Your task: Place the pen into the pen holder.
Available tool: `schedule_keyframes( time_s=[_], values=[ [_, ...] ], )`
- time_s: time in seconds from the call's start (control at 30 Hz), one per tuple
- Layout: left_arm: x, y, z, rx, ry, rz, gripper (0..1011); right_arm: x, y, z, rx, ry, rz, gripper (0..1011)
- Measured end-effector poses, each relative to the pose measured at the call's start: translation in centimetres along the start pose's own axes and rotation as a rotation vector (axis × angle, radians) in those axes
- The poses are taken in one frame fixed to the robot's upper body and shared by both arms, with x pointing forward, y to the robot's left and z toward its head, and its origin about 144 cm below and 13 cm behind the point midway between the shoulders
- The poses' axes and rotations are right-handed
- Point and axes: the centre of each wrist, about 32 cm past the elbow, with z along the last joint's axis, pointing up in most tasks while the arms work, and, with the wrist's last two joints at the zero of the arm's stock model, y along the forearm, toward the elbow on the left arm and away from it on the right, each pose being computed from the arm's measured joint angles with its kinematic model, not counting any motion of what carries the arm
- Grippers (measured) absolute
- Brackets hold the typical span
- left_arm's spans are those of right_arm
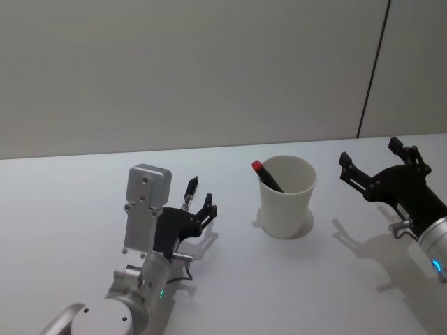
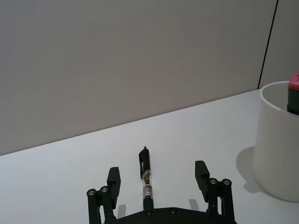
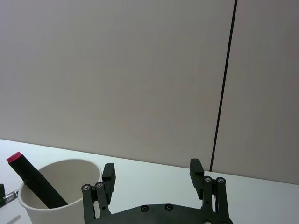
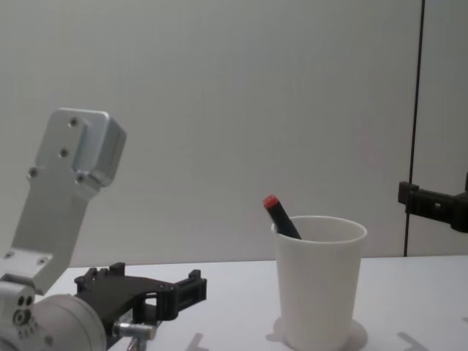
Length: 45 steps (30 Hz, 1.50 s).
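Left gripper [image 2: 157, 172], fingers [image 2: 113, 178] spread, straddling pen [image 2: 146, 179] lying on tabletop [image 1: 70, 209]; right gripper [image 3: 152, 168], fingers [image 3: 196, 168] spread, hanging near paper cup [image 1: 286, 202].

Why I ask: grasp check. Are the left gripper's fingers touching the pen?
Apart. Left wrist view: the pen lies between the open left gripper fingers, bare table either side.

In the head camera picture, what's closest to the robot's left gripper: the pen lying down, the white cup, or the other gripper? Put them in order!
1. The pen, lying right between the open fingers of the left gripper.
2. The white cup, off to that gripper's right.
3. The right gripper, farthest, past the cup on the right side.
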Motion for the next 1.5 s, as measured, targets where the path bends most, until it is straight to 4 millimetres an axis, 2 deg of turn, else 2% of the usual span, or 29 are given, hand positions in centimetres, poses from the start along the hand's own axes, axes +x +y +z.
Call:
schedule_keyframes(
  time_s=[0.77, 1.5],
  values=[
    [2.6, -1.8, 2.9, 0.099, -0.149, -0.173, 1001, 0.0, 0.0, 0.0, 0.0, 0.0, 0.0, 1001],
    [1.8, -1.1, 2.9, 0.157, -0.033, -0.071, 1001, 0.0, 0.0, 0.0, 0.0, 0.0, 0.0, 1001]
  ],
)
